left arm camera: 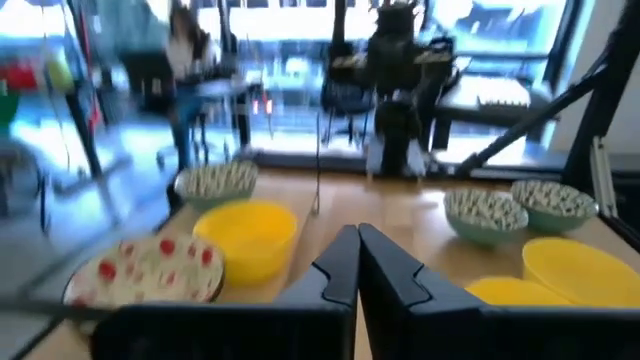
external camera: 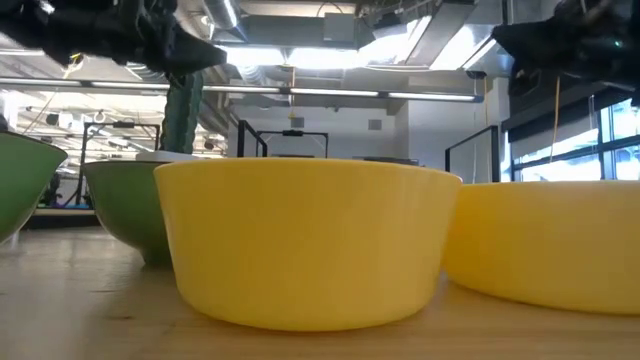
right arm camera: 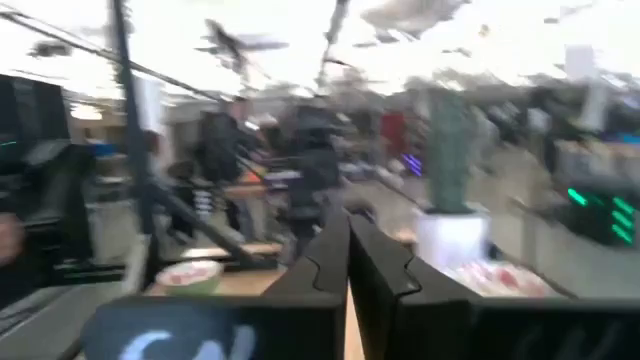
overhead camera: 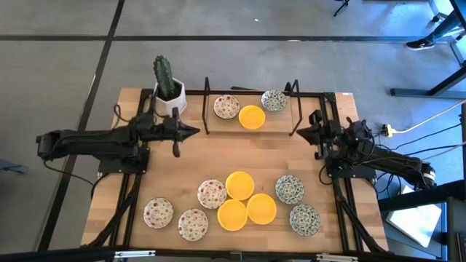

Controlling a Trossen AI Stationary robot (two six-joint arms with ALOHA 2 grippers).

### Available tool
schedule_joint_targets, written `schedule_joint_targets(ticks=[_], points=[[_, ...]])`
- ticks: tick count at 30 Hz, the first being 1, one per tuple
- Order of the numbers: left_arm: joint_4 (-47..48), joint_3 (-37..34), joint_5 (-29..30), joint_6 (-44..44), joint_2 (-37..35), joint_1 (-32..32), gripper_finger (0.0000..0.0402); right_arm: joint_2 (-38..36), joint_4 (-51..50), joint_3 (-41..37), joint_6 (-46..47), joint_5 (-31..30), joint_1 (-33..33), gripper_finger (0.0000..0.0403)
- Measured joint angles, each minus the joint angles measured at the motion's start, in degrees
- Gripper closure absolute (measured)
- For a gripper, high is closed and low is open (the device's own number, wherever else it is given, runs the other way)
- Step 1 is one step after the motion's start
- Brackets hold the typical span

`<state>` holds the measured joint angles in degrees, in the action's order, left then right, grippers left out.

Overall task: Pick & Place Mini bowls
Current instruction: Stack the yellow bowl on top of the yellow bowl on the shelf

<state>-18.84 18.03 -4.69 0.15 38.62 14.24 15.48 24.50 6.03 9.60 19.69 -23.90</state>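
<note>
Left gripper fingers pressed together, empty — mini bowls clustered well apart, nearer front edge. Right gripper likewise closed, empty.

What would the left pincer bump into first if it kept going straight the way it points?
Probably the dark rack post just ahead of the left pincer, though its height is hard to judge.

Open-plan robotics lab: exposed ceiling ducts, glass partitions, concrete floor, wooden test table.
</note>
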Motion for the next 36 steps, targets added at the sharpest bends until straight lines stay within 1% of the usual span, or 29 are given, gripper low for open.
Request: schedule_joint_targets(ticks=[2,4,7,10,12,15,18,20,22,24,26,28,31,36], points=[[-9.85,-3.75,1.77,1.34,1.46,-1.27,0.0399,0.83,-7.09,3.72,-1.65,-2.49,-0.04,0.0398],[-17.19,-6.37,2.25,2.23,3.33,-2.23,0.04,2.38,-15.94,8.96,-2.78,-4.55,-0.04,0.0398],[-18.41,-9.38,2.19,3.4,5.21,-3.37,0.0399,7.45,-30.89,19.27,-2.14,-7.5,-0.04,0.04],[-18.28,-11.2,2.41,6.24,6.94,-3.82,0.0399,14.88,-45.4,29.36,-3.3,-7.72,-0.04,0.04],[-18.12,-11.75,2.41,7.81,7.82,-3.79,0.04,20.84,-51.65,34.61,-5.25,-6.13,0.39,0.04],[-18.35,-11.9,2.41,9.73,8.1,-3.76,0.0399,30.62,-54.66,40.41,-3.28,-1.32,2.83,0.0394],[-20.29,-11.9,2.65,12.3,8.1,-3.76,0.0395,41.06,-53.95,44.92,-2.42,-1.2,7.52,0.0365],[-21.24,-11.9,2.69,12.71,8.08,-3.76,0.0394,48.41,-53.57,48.11,-2.79,-3.32,11.22,0.0336],[-21.91,-11.9,2.69,12.72,8.08,-3.76,0.0394,55.49,-54.66,51.08,-3.43,-6.76,14.49,0.0303],[-22.11,-11.9,2.69,12.61,8.08,-3.76,0.0396,61.39,-53.86,55.0,-5.33,-9.51,17.43,0.027],[-22.06,-11.9,2.69,12.56,8.08,-3.76,0.0398,67.01,-53.66,58.87,-9.56,-11.6,20.18,0.0241],[-21.59,-11.9,2.5,12.02,8.08,-3.76,0.0397,72.58,-55.37,62.53,-14.84,-11.56,23.01,0.0218],[-21.52,-11.9,2.31,10.25,8.08,-3.76,0.0394,79.32,-58.18,69.01,-21.26,-11.61,26.93,0.02],[-21.15,-11.9,2.17,9.43,8.1,-3.76,0.0391,89.83,-65.85,80.31,-22.51,-16.0,31.12,0.0194]])
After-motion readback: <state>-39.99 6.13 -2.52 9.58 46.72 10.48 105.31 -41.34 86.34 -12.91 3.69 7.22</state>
